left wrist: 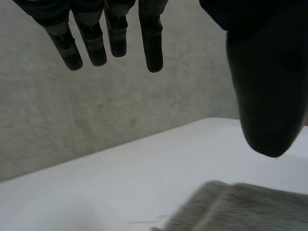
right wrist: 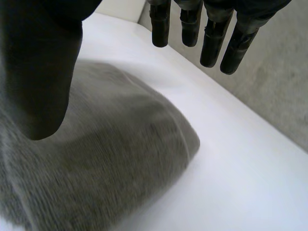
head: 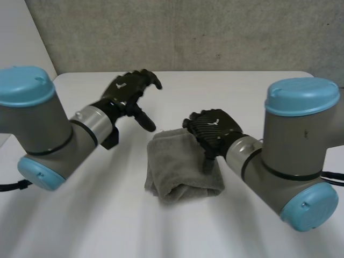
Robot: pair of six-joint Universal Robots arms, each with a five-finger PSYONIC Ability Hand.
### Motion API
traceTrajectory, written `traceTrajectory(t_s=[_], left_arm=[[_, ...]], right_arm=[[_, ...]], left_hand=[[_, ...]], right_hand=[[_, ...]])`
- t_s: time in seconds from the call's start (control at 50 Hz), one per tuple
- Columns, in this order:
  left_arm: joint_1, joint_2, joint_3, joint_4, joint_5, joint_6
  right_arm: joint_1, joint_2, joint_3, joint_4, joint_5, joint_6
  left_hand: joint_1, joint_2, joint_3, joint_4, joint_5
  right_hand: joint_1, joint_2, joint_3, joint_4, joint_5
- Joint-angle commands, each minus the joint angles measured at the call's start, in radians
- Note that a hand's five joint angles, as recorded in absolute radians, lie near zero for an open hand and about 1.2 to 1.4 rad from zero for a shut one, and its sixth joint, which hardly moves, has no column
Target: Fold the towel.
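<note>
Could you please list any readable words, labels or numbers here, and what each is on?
No readable text.
Back of the left hand: a small white mark, too small to read.
Back of the right hand: the same kind of mark, too small to read.

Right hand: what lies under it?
The folded grey towel on the white table lies under the right hand, whose fingers are straight. The hand hides the towel's far corner in the head view.
</note>
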Motion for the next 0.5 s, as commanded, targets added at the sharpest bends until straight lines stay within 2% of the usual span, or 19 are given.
traceTrajectory(t_s=[0.02, 0.2, 0.34, 0.5], left_arm=[[-0.058, -0.005, -0.045, -0.044, -0.003, 0.001], [-0.136, -0.050, -0.111, -0.077, -0.035, -0.019], [-0.154, -0.145, -0.106, -0.079, -0.187, -0.006], [-0.151, -0.189, -0.096, -0.080, -0.233, -0.006]], right_arm=[[-0.076, 0.027, 0.026, -0.004, -0.067, 0.123], [-0.119, 0.070, 0.026, -0.008, -0.115, 0.239], [-0.120, 0.148, 0.051, -0.082, -0.110, 0.282], [-0.120, 0.216, 0.045, -0.096, -0.102, 0.271]], left_hand=[[-0.059, -0.059, -0.064, -0.068, -0.045], [-0.044, -0.044, -0.049, -0.053, -0.031], [-0.044, -0.044, -0.049, -0.053, -0.031], [-0.044, -0.044, -0.049, -0.053, -0.031]], right_hand=[[-0.053, -0.069, -0.071, -0.082, -0.066], [-0.053, -0.069, -0.071, -0.082, -0.066], [-0.053, -0.069, -0.071, -0.082, -0.066], [-0.053, -0.069, -0.071, -0.082, -0.066]])
